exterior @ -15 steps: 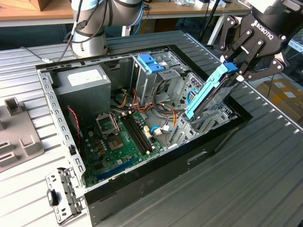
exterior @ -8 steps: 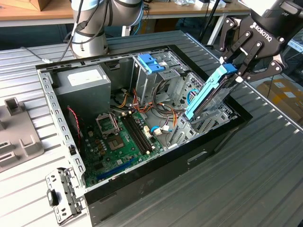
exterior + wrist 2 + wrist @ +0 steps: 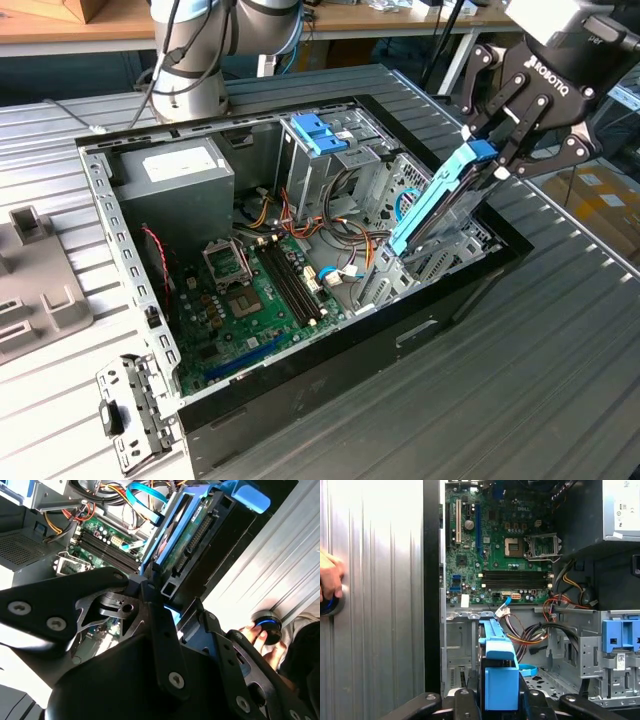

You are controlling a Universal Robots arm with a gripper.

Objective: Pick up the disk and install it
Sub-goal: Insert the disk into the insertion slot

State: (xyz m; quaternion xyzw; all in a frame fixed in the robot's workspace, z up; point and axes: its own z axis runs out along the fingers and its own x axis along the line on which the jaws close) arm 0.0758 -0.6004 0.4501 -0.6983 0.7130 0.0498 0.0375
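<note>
Over ribbed table (image 3: 560,380), end effector (image 3: 497,160) grips tilted disk (image 3: 442,208).

**Around the open case**

I see a black tower case (image 3: 400,335) lying open on the ribbed desk (image 3: 560,400). A green motherboard (image 3: 250,310) sits flat inside. A grey power supply (image 3: 185,200) stands near a blue-topped drive cage (image 3: 322,133). A metal bracket (image 3: 130,410) lies just beside the case's corner.

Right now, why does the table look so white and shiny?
In the second wrist view, glare bleaches the ribbed table nearly white beside the darker disk; in the first wrist view it glows too; the exterior view shows it near-white on the left and darker grey on the right.
</note>
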